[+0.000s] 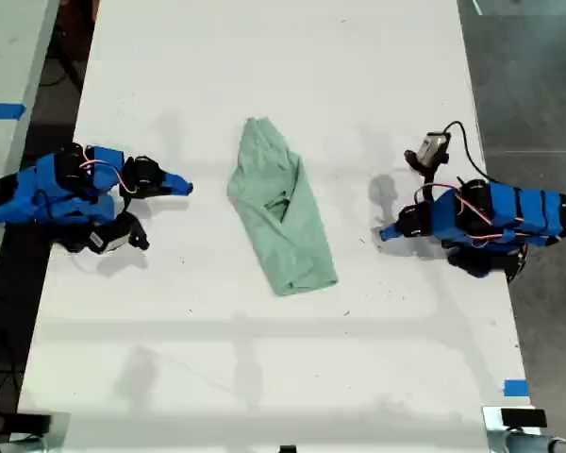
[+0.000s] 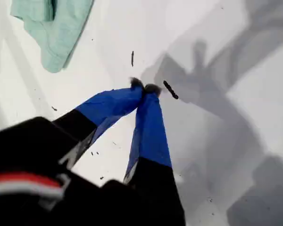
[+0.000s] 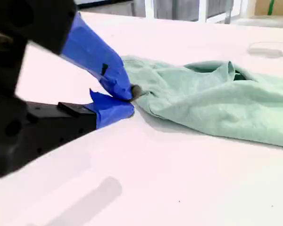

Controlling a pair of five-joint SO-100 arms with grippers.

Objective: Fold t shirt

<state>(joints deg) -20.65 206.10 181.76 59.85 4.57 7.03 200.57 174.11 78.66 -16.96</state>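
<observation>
The t shirt lies folded on the table. We keep our first hand and second hand closed, empty, beside the shirt.

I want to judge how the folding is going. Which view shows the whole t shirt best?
The exterior view: the t shirt lies fully in frame, a narrow folded strip on the white table. The first wrist view catches only one end; the second wrist view shows it close, side-on and cropped.
</observation>
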